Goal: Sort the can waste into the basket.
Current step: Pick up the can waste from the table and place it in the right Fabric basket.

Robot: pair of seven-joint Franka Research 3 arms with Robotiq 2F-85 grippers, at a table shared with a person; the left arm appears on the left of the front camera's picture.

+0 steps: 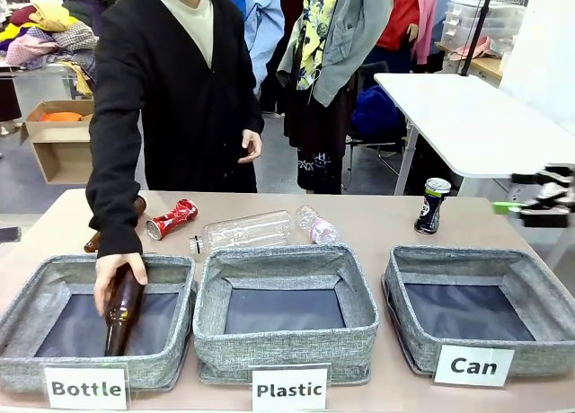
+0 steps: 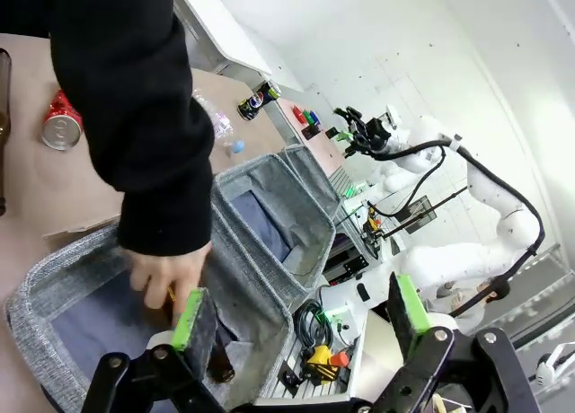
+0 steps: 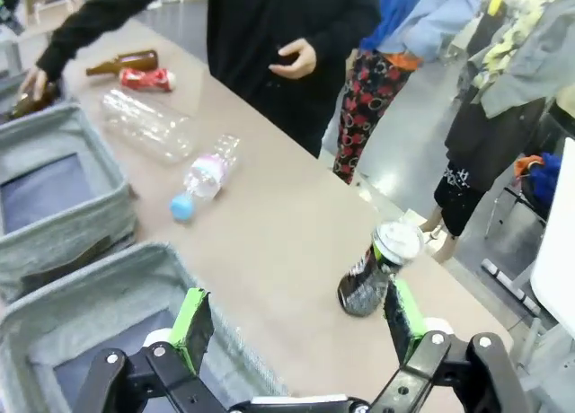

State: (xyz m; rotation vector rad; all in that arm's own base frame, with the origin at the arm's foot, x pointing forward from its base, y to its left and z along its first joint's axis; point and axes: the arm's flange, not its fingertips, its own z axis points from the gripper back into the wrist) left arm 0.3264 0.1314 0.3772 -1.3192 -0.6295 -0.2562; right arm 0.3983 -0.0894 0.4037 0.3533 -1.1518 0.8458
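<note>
A crushed red can (image 1: 172, 218) lies on the table's far left, beside the person's sleeve. A black can with a silver top (image 1: 432, 205) stands upright at the far right, behind the grey basket labelled "Can" (image 1: 467, 254). My right gripper (image 1: 528, 202) hovers open at the right edge, a little right of the black can. In the right wrist view the black can (image 3: 375, 271) stands just beyond the open right gripper (image 3: 297, 320), with the Can basket (image 3: 108, 280) below. My left gripper (image 2: 299, 312) hangs open to the left of the "Bottle" basket (image 2: 54, 274); the red can (image 2: 61, 126) lies farther off.
The person's hand (image 1: 115, 269) holds a brown bottle (image 1: 122, 310) inside the "Bottle" basket (image 1: 27, 283). Another brown bottle (image 1: 93, 242) lies behind that arm. A clear plastic bottle (image 1: 244, 230) and a small pink-labelled one (image 1: 317, 226) lie behind the "Plastic" basket (image 1: 287, 346).
</note>
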